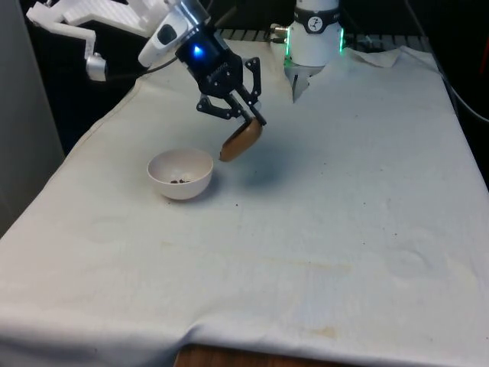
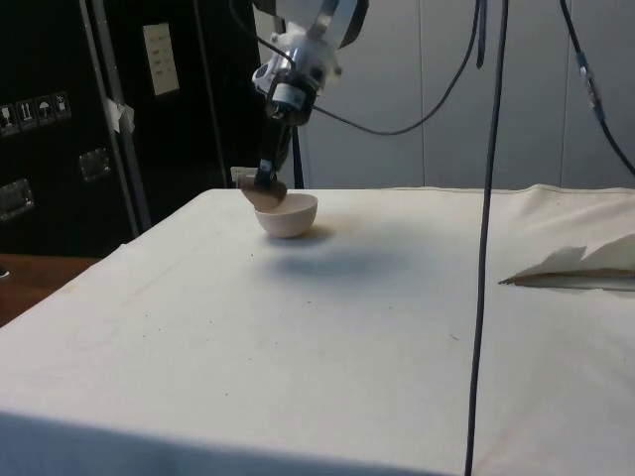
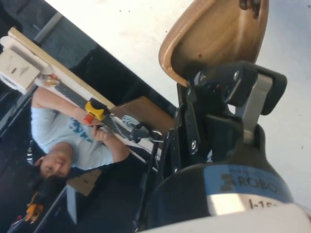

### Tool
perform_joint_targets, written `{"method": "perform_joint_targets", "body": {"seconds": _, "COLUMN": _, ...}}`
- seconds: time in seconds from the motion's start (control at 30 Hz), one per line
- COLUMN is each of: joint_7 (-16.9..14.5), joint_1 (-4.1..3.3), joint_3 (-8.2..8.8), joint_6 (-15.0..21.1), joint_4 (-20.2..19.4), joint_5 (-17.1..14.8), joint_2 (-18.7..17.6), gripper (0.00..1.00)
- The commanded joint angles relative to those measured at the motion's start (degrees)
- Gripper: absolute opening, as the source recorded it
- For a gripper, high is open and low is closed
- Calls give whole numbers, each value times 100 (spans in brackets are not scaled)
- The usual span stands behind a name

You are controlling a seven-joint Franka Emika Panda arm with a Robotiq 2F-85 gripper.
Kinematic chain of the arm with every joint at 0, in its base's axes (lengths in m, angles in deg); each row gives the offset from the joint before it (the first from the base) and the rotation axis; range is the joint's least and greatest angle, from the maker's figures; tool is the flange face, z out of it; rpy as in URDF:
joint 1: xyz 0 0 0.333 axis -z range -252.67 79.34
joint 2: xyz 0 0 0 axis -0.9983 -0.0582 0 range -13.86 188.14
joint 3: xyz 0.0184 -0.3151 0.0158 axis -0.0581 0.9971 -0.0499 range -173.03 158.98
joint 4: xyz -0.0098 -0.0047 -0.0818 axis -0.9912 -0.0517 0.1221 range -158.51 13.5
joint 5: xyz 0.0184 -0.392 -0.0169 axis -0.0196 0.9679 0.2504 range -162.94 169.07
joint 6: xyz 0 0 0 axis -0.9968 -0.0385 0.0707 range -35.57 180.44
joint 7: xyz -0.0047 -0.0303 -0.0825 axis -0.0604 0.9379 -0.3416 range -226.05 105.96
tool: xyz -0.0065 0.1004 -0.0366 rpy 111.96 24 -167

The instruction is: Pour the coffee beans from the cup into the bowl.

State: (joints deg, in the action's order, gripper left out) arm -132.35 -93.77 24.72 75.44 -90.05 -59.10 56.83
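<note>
A brown wooden cup hangs tilted in the air, mouth turned down toward the white bowl just to the front view's left of it. My black gripper is shut on the cup's rim. In the wrist view the cup shows its hollow inside, with a few dark beans at its far lip. The bowl holds a few dark coffee beans. From the side, the cup sits right over the near rim of the bowl, under the gripper.
The white cloth has a folded-up patch at the robot's end. A few stray specks lie on the cloth by the bowl. Beyond the table's edge, in the wrist view, a person in a light blue shirt sits.
</note>
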Motion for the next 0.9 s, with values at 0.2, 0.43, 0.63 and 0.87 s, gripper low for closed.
{"method": "perform_joint_targets", "body": {"seconds": 0.2, "joint_7": 258, "joint_1": -97, "joint_3": -103, "joint_6": 327, "joint_4": -86, "joint_5": 321, "joint_2": 97, "gripper": 0}}
{"method": "perform_joint_targets", "body": {"seconds": 0.43, "joint_7": 435, "joint_1": -97, "joint_3": -292, "joint_6": 567, "joint_4": -138, "joint_5": 561, "joint_2": 195, "gripper": 0}}
{"method": "perform_joint_targets", "body": {"seconds": 0.63, "joint_7": 550, "joint_1": -92, "joint_3": -441, "joint_6": 745, "joint_4": -189, "joint_5": 728, "joint_2": 281, "gripper": 0}}
{"method": "perform_joint_targets", "body": {"seconds": 0.87, "joint_7": 670, "joint_1": -86, "joint_3": -596, "joint_6": 951, "joint_4": -241, "joint_5": 917, "joint_2": 361, "gripper": 0}}
